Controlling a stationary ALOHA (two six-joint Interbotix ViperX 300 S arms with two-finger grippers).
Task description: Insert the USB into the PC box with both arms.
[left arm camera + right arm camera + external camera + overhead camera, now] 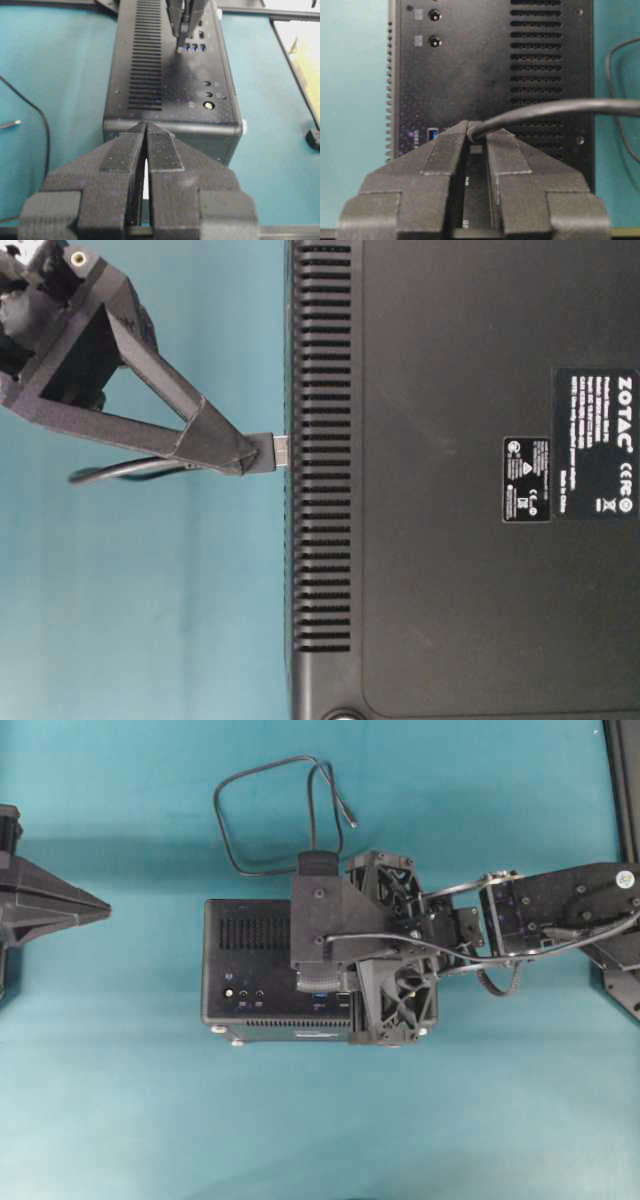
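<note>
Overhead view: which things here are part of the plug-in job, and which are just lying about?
In the job:
USB
PC box
right gripper, shut on the USB
left gripper, shut, holding nothing

Lying about:
black frame bar at the table edge

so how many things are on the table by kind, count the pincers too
pc box: 1
usb cable, plug held by the right pincer: 1
pincers, left and right: 2
total: 4
</note>
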